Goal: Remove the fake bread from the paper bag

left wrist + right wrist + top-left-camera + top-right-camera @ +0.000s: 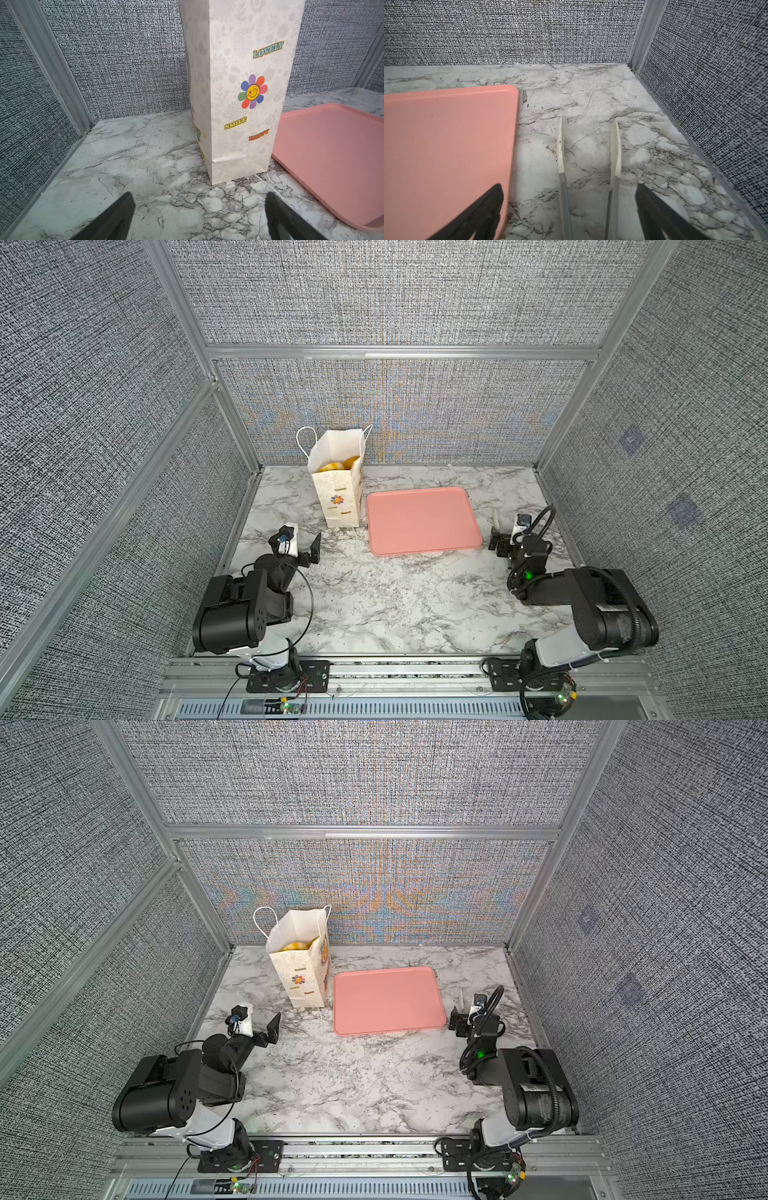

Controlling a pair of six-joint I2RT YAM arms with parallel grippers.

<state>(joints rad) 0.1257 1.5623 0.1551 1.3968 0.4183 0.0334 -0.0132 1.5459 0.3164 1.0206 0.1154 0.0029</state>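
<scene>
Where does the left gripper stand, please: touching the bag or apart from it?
Apart. The left wrist view shows bare marble between the open left gripper and the bag.

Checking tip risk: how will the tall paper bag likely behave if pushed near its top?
The paper bag stands tall on a narrow base, so a high push would probably tip it. Its thin walls look floppy and would likely crease. Fake bread shows near the rim, so it may be top-heavy.
</scene>
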